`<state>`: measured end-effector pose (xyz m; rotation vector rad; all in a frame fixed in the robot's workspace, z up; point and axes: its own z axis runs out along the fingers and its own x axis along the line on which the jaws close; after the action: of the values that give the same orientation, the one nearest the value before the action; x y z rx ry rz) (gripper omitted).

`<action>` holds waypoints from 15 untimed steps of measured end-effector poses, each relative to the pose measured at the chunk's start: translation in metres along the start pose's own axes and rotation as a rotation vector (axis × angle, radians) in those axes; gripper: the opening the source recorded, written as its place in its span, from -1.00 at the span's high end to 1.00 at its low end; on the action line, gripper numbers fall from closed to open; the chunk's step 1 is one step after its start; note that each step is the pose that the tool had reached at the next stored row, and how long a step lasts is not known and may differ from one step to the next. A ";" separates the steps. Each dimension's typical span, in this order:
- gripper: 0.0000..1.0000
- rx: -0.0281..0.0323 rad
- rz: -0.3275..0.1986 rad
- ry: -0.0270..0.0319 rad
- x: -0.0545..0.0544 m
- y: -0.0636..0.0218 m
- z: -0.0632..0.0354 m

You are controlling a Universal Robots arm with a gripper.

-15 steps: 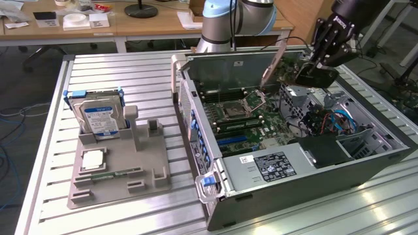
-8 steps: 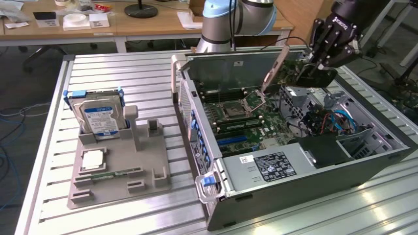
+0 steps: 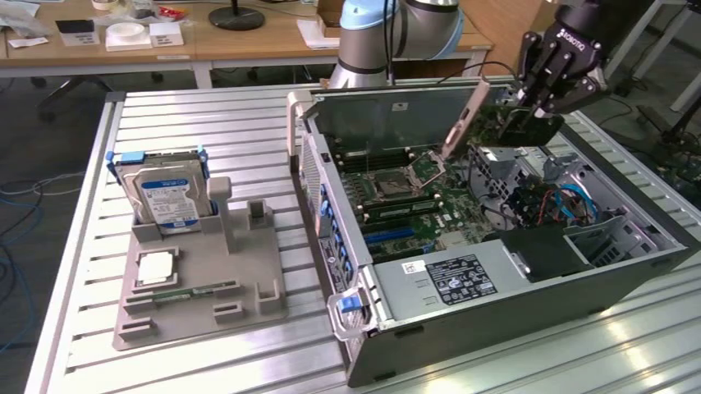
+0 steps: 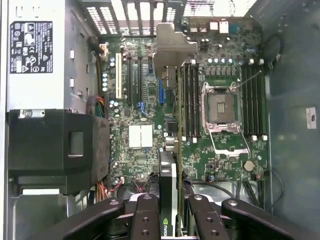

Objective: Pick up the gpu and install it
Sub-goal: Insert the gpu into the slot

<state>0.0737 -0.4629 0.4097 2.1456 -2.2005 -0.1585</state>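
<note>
My gripper (image 3: pixel 539 105) hangs over the far right part of the open computer case (image 3: pixel 493 320), shut on the gpu (image 3: pixel 524 129), a dark flat card held on edge above the case interior. In the wrist view the gpu (image 4: pixel 168 195) runs edge-on away from the gripper (image 4: pixel 172 222), black with a green logo near the fingers (image 4: pixel 145 220), and its silver end bracket (image 4: pixel 172 47) is at the far end. The card hovers over the green motherboard (image 4: pixel 145 100), above the strip between the expansion slots and the memory slots, not touching it.
The motherboard's empty CPU socket (image 4: pixel 220 107) lies beside the card. A black shroud (image 4: pixel 55 150) and the labelled power supply (image 3: pixel 455 279) fill one end of the case. On the exterior view's left, a grey holder (image 3: pixel 219 308) carries a hard drive (image 3: pixel 164 201), a processor (image 3: pixel 153 267) and a memory stick (image 3: pixel 192 291).
</note>
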 end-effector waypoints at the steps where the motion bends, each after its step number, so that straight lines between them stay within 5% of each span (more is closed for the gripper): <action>1: 0.47 -0.0001 -0.005 0.0005 0.000 0.0000 0.0000; 4: 0.47 0.0048 -0.014 0.0019 -0.001 0.0001 0.0008; 15: 0.47 0.0644 -0.027 0.0055 -0.008 0.0062 0.0051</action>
<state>0.0672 -0.4549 0.4055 2.2071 -2.2034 -0.0841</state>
